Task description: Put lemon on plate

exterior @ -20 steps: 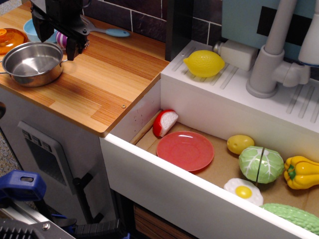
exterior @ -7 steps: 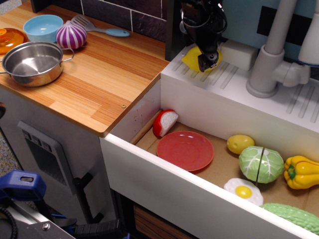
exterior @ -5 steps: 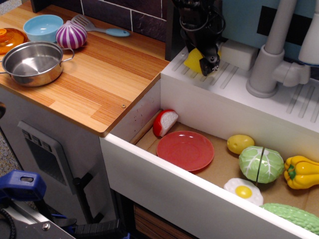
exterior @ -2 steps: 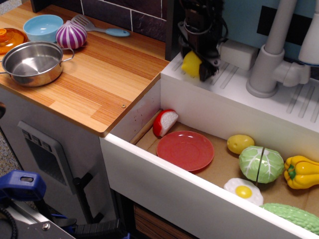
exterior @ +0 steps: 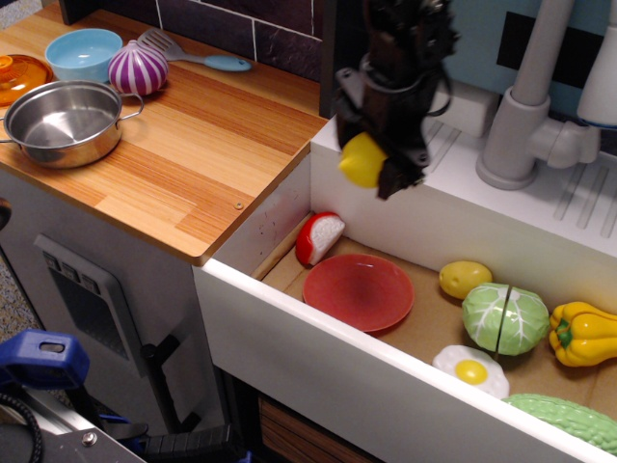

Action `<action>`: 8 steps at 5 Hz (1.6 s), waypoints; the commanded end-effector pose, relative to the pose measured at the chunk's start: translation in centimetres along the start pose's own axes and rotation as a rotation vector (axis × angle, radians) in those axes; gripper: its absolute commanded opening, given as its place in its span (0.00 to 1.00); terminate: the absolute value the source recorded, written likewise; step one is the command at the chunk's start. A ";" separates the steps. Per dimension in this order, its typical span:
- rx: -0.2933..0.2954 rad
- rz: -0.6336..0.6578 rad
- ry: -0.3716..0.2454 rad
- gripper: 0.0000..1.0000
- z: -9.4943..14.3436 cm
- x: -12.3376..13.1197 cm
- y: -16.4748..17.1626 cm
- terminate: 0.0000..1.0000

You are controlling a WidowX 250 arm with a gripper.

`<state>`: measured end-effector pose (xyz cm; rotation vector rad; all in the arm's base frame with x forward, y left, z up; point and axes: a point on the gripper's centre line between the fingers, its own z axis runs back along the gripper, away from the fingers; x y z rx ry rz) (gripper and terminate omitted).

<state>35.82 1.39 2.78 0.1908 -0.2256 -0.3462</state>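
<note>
- White sink basin (exterior: pixel 405 386) was the largest item, set to the right of the wooden counter (exterior: pixel 193 145).
- The black gripper (exterior: pixel 371 164) hung above the basin's rear edge, its jaws clamped on the lemon (exterior: pixel 361 160) (only the yellow left end showed past the fingers).
- The lemon was held in the air, clear of the ledge, above and behind the plate.
- The plate (exterior: pixel 359 291) lay flat on the basin floor, near the left wall, with nothing on it.
- A red-and-white wedge (exterior: pixel 319 237) leaned in the corner just beside the plate's rim.
- A smaller dull yellow lump (exterior: pixel 465 279) sat to the right of the plate, apart from it.
</note>
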 end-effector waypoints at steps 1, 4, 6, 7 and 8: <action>0.004 0.097 -0.051 0.00 0.3 0.3 -0.1 0.00; -0.098 0.327 0.044 0.00 -2.1 -1.3 -4.6 0.00; -0.276 0.405 0.005 0.00 -3.4 -2.7 -5.4 0.00; -0.249 0.396 -0.034 1.00 -3.6 -2.9 -5.3 0.00; -0.249 0.396 -0.034 1.00 -3.6 -2.9 -5.3 1.00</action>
